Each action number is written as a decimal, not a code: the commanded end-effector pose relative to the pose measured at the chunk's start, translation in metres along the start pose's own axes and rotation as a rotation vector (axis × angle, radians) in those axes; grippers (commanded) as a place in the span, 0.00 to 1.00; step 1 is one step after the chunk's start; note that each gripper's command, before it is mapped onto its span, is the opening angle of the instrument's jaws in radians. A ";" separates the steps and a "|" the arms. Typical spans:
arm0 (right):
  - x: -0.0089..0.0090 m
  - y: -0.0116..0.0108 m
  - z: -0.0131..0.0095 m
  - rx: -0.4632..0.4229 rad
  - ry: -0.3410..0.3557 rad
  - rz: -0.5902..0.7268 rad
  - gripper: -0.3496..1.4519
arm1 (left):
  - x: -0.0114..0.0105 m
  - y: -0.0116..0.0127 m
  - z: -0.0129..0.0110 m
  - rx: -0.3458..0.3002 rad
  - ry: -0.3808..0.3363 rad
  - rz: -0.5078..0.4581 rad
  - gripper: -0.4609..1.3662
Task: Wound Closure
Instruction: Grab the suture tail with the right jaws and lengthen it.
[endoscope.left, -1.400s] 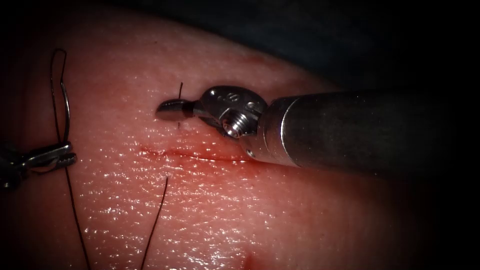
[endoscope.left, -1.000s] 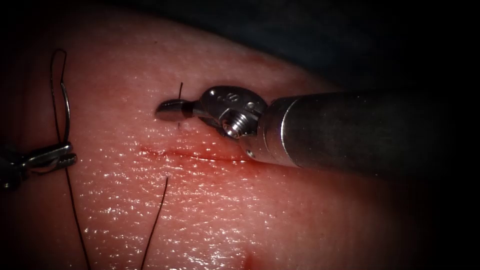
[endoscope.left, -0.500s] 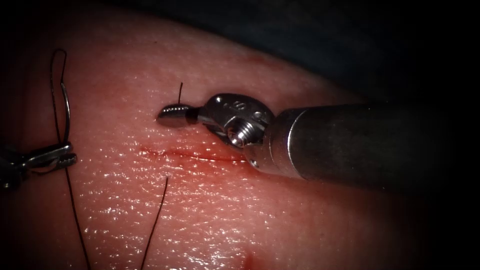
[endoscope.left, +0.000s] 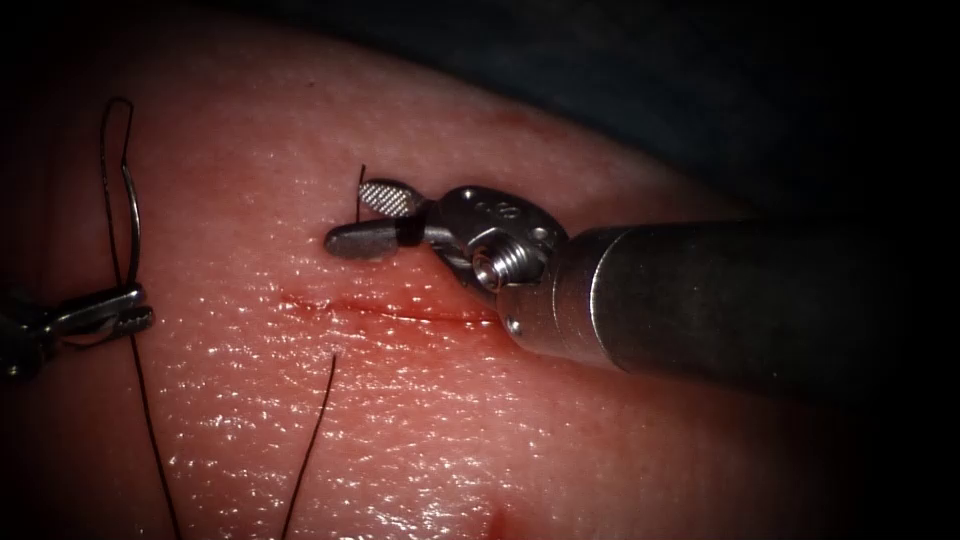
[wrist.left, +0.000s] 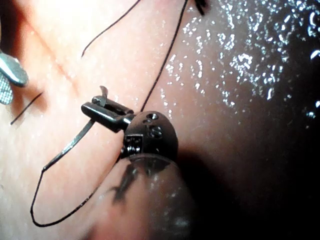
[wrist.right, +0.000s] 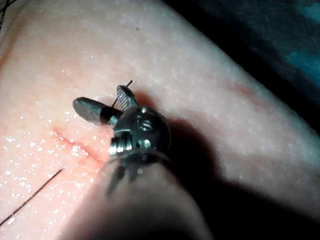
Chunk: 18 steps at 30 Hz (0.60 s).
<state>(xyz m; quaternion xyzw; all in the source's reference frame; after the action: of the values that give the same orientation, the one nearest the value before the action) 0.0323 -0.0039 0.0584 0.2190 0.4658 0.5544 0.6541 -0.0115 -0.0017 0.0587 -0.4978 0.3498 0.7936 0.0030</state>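
Observation:
My right tool (endoscope.left: 368, 218) stands open just beyond the cut (endoscope.left: 385, 312), its jaws apart around a short upright thread end (endoscope.left: 361, 182) and holding nothing. The right wrist view gives the same open jaws (wrist.right: 106, 102) beside that thread end (wrist.right: 128, 84). At the far left my left tool (endoscope.left: 98, 314) is shut on the curved needle (endoscope.left: 132, 225), gripping it near its point. The needle is free of the tissue (endoscope.left: 520, 440). In the left wrist view the shut jaws (wrist.left: 102, 107) hold the needle (wrist.left: 72, 145), and its thread (wrist.left: 165, 60) trails away.
A thread loop (endoscope.left: 113, 103) rises from the needle's tail at the far left. One loose thread end (endoscope.left: 315, 430) lies on the near side of the cut. Red fluid lines the cut. The right tool's thick shaft (endoscope.left: 720, 295) covers the cut's right end.
The right tool's jaws, shut on the short thread end a second ago, have opened and let it go. The tool has drawn slightly to the right. The left tool and needle have stayed still.

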 end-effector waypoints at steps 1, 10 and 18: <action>0.0001 0.0000 -0.0001 -0.008 0.008 0.044 0.91 | 0.0000 0.0001 0.0001 -0.003 0.000 0.000 0.06; -0.0002 0.0009 -0.0004 -0.076 0.060 0.254 0.91 | 0.0000 0.0001 0.0001 -0.006 -0.001 0.001 0.06; -0.0018 0.0018 0.0005 -0.110 -0.016 0.286 0.90 | 0.0000 0.0001 0.0001 -0.006 0.000 0.001 0.06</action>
<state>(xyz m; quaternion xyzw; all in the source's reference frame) 0.0320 -0.0050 0.0609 0.2514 0.3915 0.6678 0.5810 -0.0116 -0.0018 0.0588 -0.4975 0.3496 0.7939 0.0026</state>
